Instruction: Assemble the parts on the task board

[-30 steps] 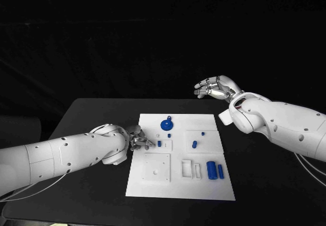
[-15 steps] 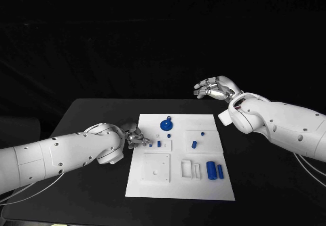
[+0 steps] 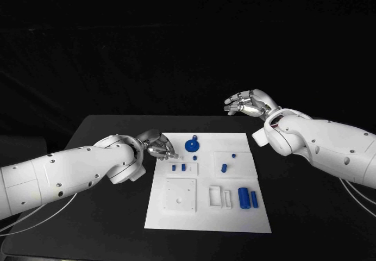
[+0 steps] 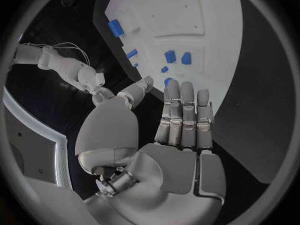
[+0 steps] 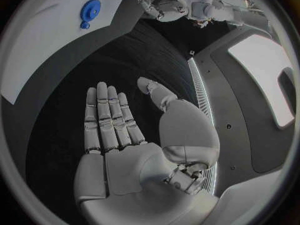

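Parts (image 3: 246, 197) lie loose on the task board (image 3: 235, 223), at the table's (image 3: 102, 130) centre. Left hand (image 3: 159, 147) hovers empty, fingers partly bent, over the board's left edge; careless descent may scatter pieces. Right hand (image 3: 248, 102) hangs open, well clear.

Both hands (image 3: 159, 147) (image 3: 244, 102) empty, fingers (image 4: 182, 116) partly bent.

One white task board (image 3: 205, 217). One black table (image 3: 102, 130). One round blue disc part (image 3: 192, 144). Two blue cylinder parts lying side by side (image 3: 248, 196). Several smaller blue parts (image 3: 179, 167), too small to count surely. Two silver hands: left hand (image 3: 159, 147), right hand (image 3: 245, 102).
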`<state>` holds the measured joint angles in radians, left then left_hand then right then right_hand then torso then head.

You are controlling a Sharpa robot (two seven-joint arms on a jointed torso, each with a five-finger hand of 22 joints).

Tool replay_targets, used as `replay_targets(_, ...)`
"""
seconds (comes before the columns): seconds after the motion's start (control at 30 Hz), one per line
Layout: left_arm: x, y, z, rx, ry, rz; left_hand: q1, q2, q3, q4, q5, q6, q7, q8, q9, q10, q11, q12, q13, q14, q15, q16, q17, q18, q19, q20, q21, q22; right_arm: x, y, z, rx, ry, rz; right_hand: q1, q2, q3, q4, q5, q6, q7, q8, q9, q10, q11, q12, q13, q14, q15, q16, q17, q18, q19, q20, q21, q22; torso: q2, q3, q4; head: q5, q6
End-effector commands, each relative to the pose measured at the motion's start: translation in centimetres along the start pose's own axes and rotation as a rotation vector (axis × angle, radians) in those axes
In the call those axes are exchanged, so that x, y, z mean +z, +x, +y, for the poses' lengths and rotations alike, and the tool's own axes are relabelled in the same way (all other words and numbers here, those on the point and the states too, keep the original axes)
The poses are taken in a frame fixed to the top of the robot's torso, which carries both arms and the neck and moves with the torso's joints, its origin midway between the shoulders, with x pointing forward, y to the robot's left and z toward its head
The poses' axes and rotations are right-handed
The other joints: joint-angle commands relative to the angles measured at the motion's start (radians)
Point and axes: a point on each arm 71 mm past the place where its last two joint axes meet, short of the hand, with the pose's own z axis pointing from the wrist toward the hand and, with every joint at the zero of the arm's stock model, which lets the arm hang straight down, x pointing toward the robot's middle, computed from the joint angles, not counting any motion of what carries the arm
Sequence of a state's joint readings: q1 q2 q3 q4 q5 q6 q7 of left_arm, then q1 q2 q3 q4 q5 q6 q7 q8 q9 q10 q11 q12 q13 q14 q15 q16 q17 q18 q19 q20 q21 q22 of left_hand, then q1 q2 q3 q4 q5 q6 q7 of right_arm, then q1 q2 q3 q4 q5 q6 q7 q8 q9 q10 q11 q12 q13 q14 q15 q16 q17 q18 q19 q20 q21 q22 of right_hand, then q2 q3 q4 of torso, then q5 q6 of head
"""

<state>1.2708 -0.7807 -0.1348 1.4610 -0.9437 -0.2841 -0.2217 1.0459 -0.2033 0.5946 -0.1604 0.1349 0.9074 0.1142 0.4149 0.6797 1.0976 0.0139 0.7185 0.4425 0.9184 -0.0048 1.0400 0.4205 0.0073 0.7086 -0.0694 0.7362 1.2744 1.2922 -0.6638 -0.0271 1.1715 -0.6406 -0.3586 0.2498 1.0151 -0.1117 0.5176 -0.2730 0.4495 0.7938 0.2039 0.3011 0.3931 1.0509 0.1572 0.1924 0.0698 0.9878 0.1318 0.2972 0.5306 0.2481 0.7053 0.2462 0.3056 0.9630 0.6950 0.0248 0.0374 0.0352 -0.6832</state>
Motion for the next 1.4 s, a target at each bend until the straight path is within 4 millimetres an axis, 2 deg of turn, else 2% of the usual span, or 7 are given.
replay_targets(0.03,0.4,-0.3,-1.9,0.022,0.185,-0.089,0.06,0.023,0.007,-0.048,0.01,-0.005,0.006,-0.017,-0.01,-0.005,0.015,-0.064,-0.032,0.009,0.015,-0.026,-0.01,0.002,-0.002,-0.022,-0.012,-0.001,0.0,0.2,0.1,0.005,-0.003,0.019,0.001,0.001,-0.003,-0.002,0.007,-0.007,0.008,0.005,-0.001,0.006,0.003,-0.005,0.0,-0.003,0.002,-0.005,-0.001,0.014,-0.007,-0.004,-0.006,0.001,0.001,-0.0011,0.0,-0.001,0.003)
replay_targets(0.13,1.0,-0.1,-2.8,0.058,0.275,-0.104,0.138,0.039,0.047,-0.094,0.0,-0.027,0.027,-0.052,-0.027,-0.02,0.043,-0.168,-0.081,0.033,0.011,-0.033,-0.007,0.009,0.021,-0.022,-0.016,0.001,0.1,0.3,0.1,0.005,-0.001,0.021,0.002,0.001,-0.002,-0.003,0.007,-0.007,0.008,0.005,-0.001,0.007,0.003,-0.006,0.0,-0.003,0.002,-0.005,-0.001,0.014,-0.006,-0.004,-0.006,0.001,0.001,-0.0025,0.0,-0.001,0.005)
replay_targets(0.2,1.5,0.1,-3.5,0.152,0.336,-0.114,0.168,0.04,0.067,-0.113,-0.006,-0.062,0.044,-0.076,-0.042,-0.033,0.061,-0.22,-0.102,0.042,0.009,-0.035,-0.004,0.01,0.034,-0.024,-0.02,0.002,0.1,0.3,0.1,0.006,-0.001,0.022,0.002,0.002,-0.002,-0.003,0.007,-0.007,0.008,0.005,-0.001,0.007,0.003,-0.006,0.0,-0.003,0.002,-0.005,-0.001,0.014,-0.006,-0.004,-0.006,0.001,0.001,-0.0014,-0.0018,0.0,0.008)
replay_targets(0.5,3.4,1.0,-4.9,0.352,0.412,-0.135,0.168,0.032,0.065,-0.115,-0.024,-0.042,0.03,-0.083,-0.072,-0.013,0.08,-0.362,-0.168,0.105,-0.007,-0.036,0.01,0.02,0.098,-0.041,-0.02,0.011,0.2,0.5,0.1,0.008,-0.003,0.029,-0.001,0.001,-0.003,-0.001,0.009,-0.007,0.008,0.005,-0.002,0.007,0.003,-0.007,0.0,-0.003,0.003,-0.005,-0.001,0.013,-0.006,-0.003,-0.007,0.002,0.002,-0.0017,-0.0036,-0.006,0.011)
replay_targets(0.9,5.0,3.1,-5.6,0.464,0.421,-0.054,0.157,0.032,0.045,-0.109,-0.035,-0.023,0.028,-0.1,-0.09,0.007,0.074,-0.447,-0.198,0.213,-0.019,0.014,0.042,0.056,0.198,-0.054,0.023,0.032,0.3,0.8,0.3,0.01,-0.008,0.034,-0.002,0.002,-0.004,-0.001,0.011,-0.007,0.008,0.005,-0.002,0.007,0.003,-0.008,0.0,-0.003,0.003,-0.005,-0.001,0.013,-0.006,-0.003,-0.007,0.002,0.002,-0.0016,-0.0031,-0.009,0.01)
replay_targets(1.17,5.7,3.7,-5.3,0.489,0.392,-0.031,0.158,0.027,0.032,-0.099,-0.042,-0.011,0.029,-0.112,-0.103,0.034,0.067,-0.488,-0.206,0.252,-0.028,0.093,0.088,0.076,0.247,-0.063,0.07,0.057,0.3,0.9,0.4,0.011,-0.01,0.035,-0.002,0.002,-0.004,-0.001,0.011,-0.007,0.008,0.005,-0.002,0.007,0.003,-0.008,0.0,-0.003,0.003,-0.006,-0.001,0.013,-0.007,-0.003,-0.007,0.002,0.001,-0.0011,-0.0009,-0.011,0.009)
replay_targets(1.4,6.3,4.5,-4.7,0.496,0.361,0.014,0.158,0.028,0.029,-0.099,-0.043,-0.012,0.029,-0.123,-0.112,0.034,0.068,-0.521,-0.212,0.251,-0.027,0.138,0.111,0.081,0.246,-0.062,0.099,0.058,0.4,1.2,0.6,0.013,-0.015,0.041,-0.002,0.002,-0.004,-0.001,0.012,-0.007,0.008,0.005,-0.002,0.007,0.003,-0.008,0.0,-0.003,0.003,-0.006,-0.001,0.014,-0.007,-0.003,-0.007,0.002,0.002,-0.0018,-0.0034,-0.008,0.008)
